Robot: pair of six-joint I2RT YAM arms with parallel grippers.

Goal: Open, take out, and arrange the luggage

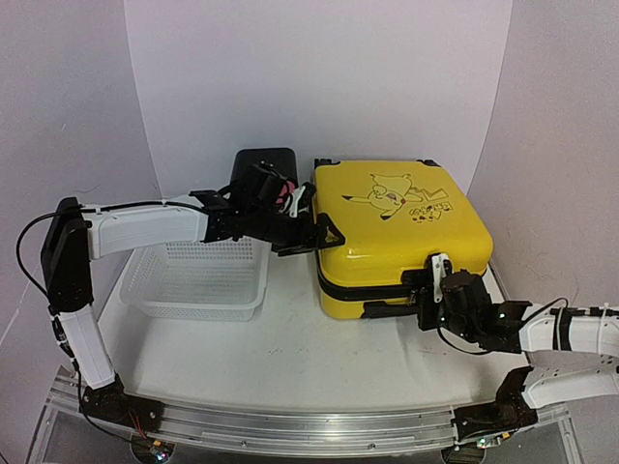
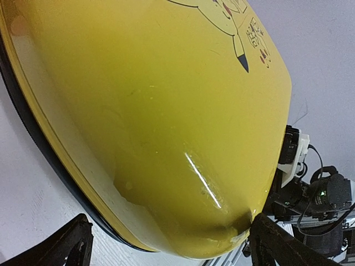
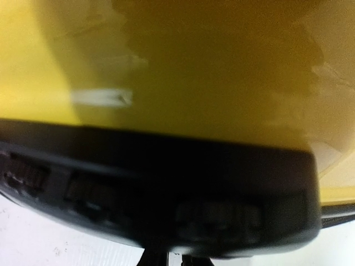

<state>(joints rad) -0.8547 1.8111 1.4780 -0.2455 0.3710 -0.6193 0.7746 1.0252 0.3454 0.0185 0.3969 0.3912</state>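
The luggage (image 1: 397, 227), a yellow hard-shell suitcase with a black cartoon on its lid, lies flat and closed at the centre right of the table. My left gripper (image 1: 324, 237) is at its near left corner. In the left wrist view that gripper (image 2: 173, 239) is open, with the rounded yellow corner (image 2: 166, 138) between its black fingers (image 2: 75, 241). My right gripper (image 1: 427, 292) presses against the front side, at the black zipper band (image 3: 166, 188). Its fingertips (image 3: 152, 260) stand close together just below the band, nearly shut. They seem to pinch the luggage's edge.
A white mesh basket (image 1: 189, 307) stands left of the luggage, under my left arm. A small black box (image 1: 261, 164) with pink parts sits behind it, against the back wall. White walls close in the table on three sides.
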